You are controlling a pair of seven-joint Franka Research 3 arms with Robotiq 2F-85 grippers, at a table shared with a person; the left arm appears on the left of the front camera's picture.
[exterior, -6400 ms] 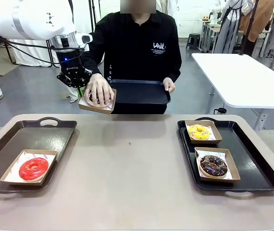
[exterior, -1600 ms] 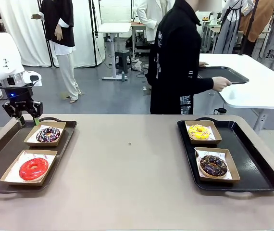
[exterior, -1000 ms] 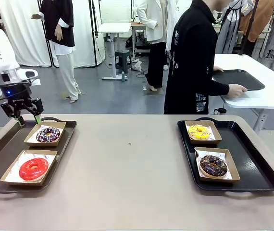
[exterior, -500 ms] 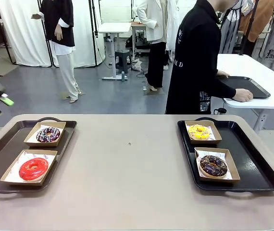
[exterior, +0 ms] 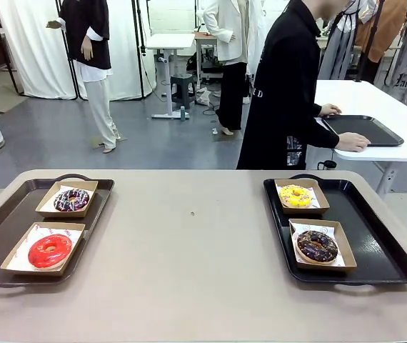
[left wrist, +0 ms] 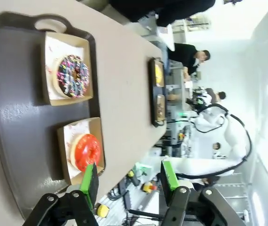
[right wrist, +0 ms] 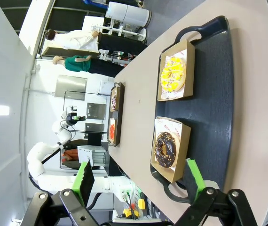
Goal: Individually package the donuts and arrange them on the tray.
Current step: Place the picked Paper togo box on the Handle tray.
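white lettering on person's black top (exterior: 259, 93), too small to read

Four boxed donuts (exterior: 50, 250) on trays

Front camera: across table (exterior: 189, 243), facing 12 o'clock. Wrist cameras: high, rolled sideways; all share the table.

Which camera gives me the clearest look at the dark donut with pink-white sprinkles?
The left wrist view: the dark donut appears large from above, sprinkles distinct. The front view shows it small and oblique; the right wrist view, a distant sliver.
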